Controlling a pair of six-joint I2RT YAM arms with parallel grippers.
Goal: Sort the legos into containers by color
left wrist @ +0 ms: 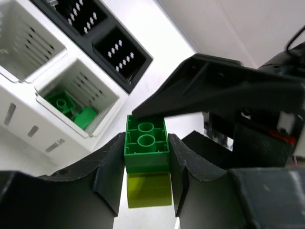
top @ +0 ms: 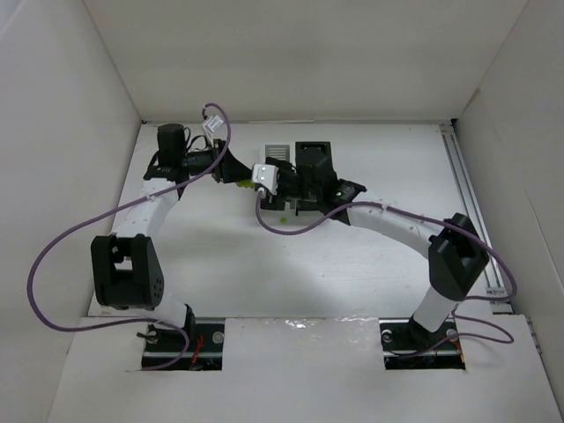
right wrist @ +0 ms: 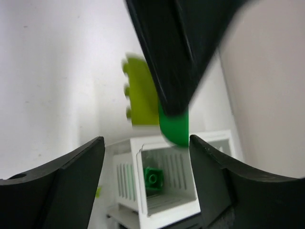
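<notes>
Left gripper [left wrist: 146, 160], in its own wrist view, pinches a green brick [left wrist: 146, 140] from both sides, hollow underside toward the camera. A yellow-green brick [left wrist: 148, 190] sits right below it and seems joined to it. At 10 o'clock from this pair stands a white bin [left wrist: 95, 88] which already holds green bricks [left wrist: 71, 107]; the pair hangs beside the bin, not over it. A dark part of the other arm reaches over the brick at 12 o'clock, and I cannot tell if it touches. In the right wrist view the right gripper [right wrist: 146, 143] has its fingers spread wide and holds nothing. The two bricks are at 12 o'clock, blurred, and the same bin at 6 o'clock. In the top view one small yellow-green piece [top: 282, 218] lies on the table [top: 352, 264] at 6 o'clock of the block of bins [top: 313, 152]. I think the danger is that both colours fall together into the green bin if not separated first. A hard pull could also make one brick jump away. No writing or brand can be read.
</notes>
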